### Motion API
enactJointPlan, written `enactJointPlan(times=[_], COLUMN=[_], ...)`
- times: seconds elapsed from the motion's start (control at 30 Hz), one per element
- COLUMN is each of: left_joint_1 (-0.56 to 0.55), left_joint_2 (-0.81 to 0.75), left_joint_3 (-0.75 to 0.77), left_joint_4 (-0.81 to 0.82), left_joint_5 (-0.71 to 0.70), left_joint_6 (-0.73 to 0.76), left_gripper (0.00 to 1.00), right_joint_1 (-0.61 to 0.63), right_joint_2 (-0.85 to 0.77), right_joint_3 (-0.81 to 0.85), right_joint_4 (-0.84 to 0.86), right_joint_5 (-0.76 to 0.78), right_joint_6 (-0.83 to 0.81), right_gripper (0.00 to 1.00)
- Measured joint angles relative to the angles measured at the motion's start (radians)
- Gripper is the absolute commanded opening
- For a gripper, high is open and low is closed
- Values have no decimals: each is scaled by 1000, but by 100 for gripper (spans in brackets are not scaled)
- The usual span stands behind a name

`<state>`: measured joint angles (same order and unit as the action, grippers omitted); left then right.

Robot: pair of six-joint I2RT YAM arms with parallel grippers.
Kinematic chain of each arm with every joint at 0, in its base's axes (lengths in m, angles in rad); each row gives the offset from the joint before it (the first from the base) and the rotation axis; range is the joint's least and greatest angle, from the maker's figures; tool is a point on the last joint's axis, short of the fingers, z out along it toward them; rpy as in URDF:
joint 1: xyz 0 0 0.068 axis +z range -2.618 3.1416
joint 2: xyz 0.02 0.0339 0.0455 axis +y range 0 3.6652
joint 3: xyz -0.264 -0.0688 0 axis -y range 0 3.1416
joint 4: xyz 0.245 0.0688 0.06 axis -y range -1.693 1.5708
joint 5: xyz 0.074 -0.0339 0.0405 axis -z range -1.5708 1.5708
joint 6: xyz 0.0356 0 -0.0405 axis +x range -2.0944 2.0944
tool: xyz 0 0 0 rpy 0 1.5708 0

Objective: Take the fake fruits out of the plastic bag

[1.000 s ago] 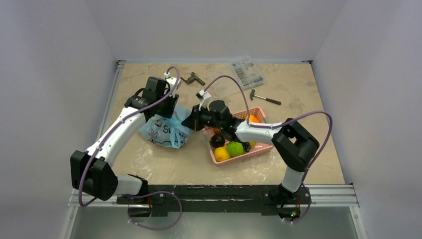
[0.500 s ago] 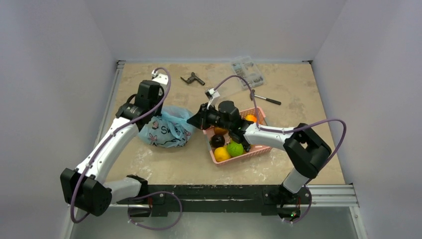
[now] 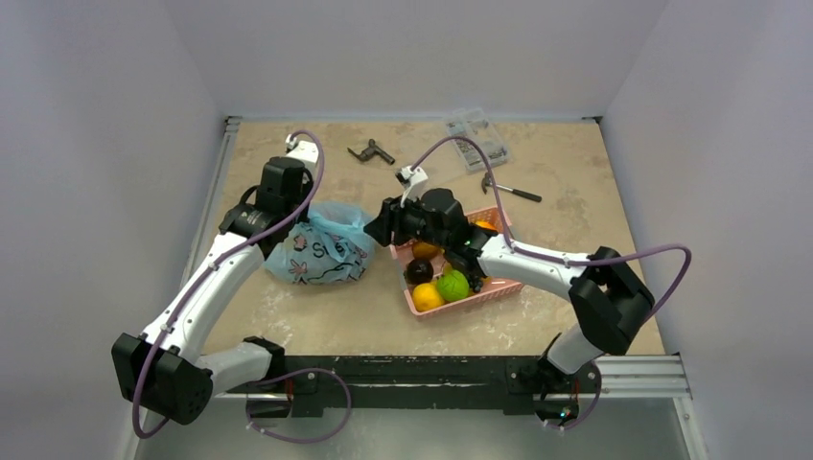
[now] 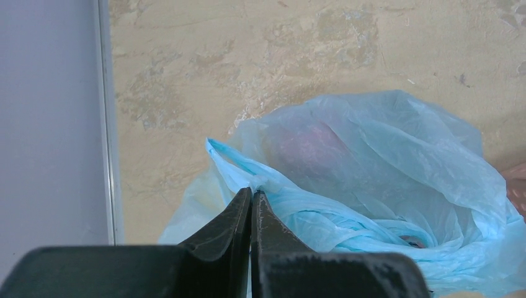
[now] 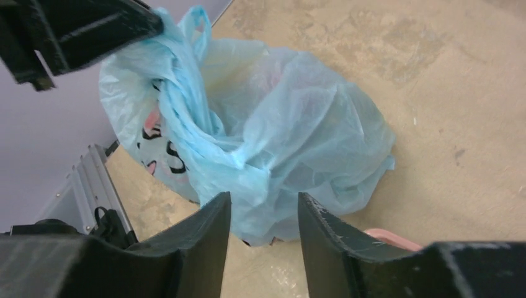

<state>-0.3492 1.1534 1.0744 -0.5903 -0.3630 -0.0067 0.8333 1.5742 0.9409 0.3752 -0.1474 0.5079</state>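
Note:
The pale blue plastic bag [image 3: 321, 251] lies on the table left of centre, with pink motifs and dark lettering on its side. My left gripper [image 3: 299, 222] is shut on a bunched strip of the bag's rim [image 4: 251, 191] and holds it up. A reddish fruit [image 4: 307, 141] shows dimly through the film; the melon is hidden. My right gripper [image 3: 372, 228] is open and empty, with its fingers [image 5: 214, 217] just short of the bag's right side [image 5: 273, 130], not touching it.
A pink slatted basket [image 3: 479, 294] holding orange, lime-green and dark fruits stands right of the bag; its rim also shows in the right wrist view [image 5: 384, 236]. A hammer [image 3: 511, 190], a clear parts box [image 3: 476, 137] and a black tool [image 3: 371, 150] lie at the back.
My left gripper has moved left and back, drawing the bag's rim with it. My right arm has swung its elbow out to the right while its open gripper stays by the bag.

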Motion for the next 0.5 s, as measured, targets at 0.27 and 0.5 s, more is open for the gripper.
enactJointPlan(times=[0.27, 0.5], left_joint_1=[0, 0], left_joint_2=[0, -15], left_joint_3=[0, -8], left_joint_4=[2, 10], left_joint_5=[14, 14], left_joint_6=[0, -1], left_gripper=[0, 0], right_joint_1=[116, 131], right_joint_2=[0, 100], right_joint_3=[192, 295], right_joint_4=[-101, -121], right_joint_5=[104, 106], right_joint_6=[-132, -156], right_gripper=[67, 69])
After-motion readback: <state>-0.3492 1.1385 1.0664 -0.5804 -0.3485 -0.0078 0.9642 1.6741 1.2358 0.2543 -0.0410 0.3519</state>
